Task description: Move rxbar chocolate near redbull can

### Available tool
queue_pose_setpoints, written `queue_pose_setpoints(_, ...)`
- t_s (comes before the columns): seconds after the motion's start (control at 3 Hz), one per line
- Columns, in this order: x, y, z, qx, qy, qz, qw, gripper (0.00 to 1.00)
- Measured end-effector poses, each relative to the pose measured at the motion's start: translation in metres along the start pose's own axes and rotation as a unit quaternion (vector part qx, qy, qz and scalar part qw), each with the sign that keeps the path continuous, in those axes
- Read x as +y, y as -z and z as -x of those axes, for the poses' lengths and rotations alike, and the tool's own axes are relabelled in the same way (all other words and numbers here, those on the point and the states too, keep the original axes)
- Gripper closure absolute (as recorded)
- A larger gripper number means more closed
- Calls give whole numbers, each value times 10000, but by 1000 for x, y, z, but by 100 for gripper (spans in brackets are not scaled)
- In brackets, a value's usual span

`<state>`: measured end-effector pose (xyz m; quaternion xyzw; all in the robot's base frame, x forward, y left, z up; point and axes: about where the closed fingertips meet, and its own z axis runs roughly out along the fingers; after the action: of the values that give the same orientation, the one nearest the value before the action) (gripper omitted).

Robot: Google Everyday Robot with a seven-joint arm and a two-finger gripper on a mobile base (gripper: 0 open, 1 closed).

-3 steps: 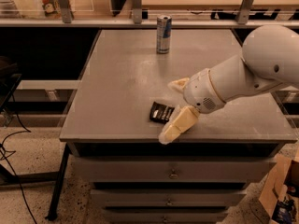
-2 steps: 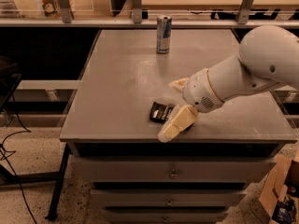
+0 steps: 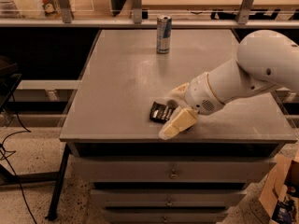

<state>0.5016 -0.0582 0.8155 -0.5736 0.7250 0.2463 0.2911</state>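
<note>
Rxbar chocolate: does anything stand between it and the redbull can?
Nothing visible. Bare tabletop runs from the rxbar chocolate near the front edge to the redbull can at the back; the gripper is at the bar.

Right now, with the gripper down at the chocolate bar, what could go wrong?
The rxbar chocolate lies near the front edge of the table, so the gripper at it could nudge it off. The redbull can stands slim and upright at the far side; arriving too close might tip it.
</note>
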Motion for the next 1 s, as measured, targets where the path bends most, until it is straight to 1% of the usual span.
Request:
queue_pose_setpoints(0.67, -4, 2, -15, 87, -74, -11, 9999, 64)
queue_pose_setpoints(1.0, -4, 5, -12, 87, -73, -11, 9999, 88)
